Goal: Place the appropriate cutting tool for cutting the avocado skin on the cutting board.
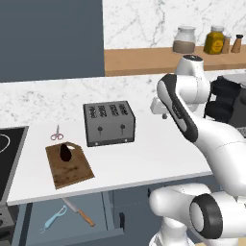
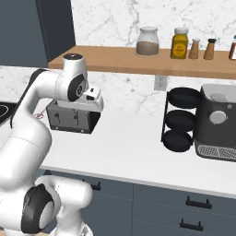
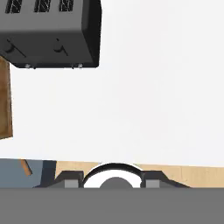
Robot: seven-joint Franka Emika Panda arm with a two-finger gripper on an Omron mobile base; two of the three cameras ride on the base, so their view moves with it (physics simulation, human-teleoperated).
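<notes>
The jaws hang over bare white table just in front of the toaster. Nothing shows between them, but whether they are parted or closed I cannot tell. Further left on the table the cutting board lies with the avocado on its far end, and the pink-handled scissors lie just beyond it. The knife is not on the table. It lies flat in the open drawer below the board, with its blade pointing up and left and its brown handle down and right, close beside the light blue peeler. The knife looks light, stiff and thin, and the blade is likely slick and too flat against the drawer floor to pinch. The wooden handle is the thicker, grippier part, so the jaws should close across its width, near the middle, on the side away from the peeler.
</notes>
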